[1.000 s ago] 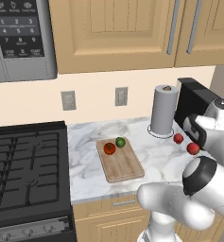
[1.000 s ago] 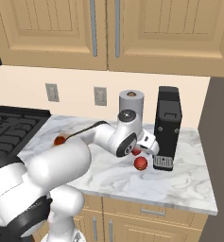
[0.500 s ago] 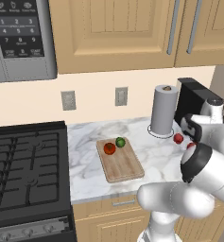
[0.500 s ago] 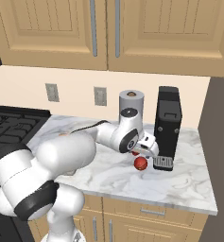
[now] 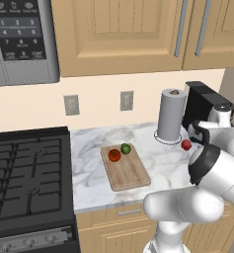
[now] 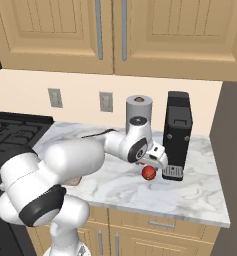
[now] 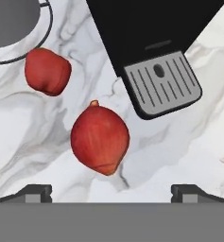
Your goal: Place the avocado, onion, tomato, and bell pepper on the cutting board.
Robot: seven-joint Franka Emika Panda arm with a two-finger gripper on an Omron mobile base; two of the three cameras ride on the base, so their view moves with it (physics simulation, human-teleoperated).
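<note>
Red onion (image 7: 100, 140) sits nearer the hand (image 7: 111, 191) than a second ago, on the marble counter (image 7: 189, 142). Hand has dropped lower, jaws wide open, gripping nothing.

Arm (image 5: 222, 168) nearer the onion (image 7: 100, 139)

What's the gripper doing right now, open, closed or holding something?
Gripper: open, holding nothing, fingers spread wide above the onion on the counter.
</note>
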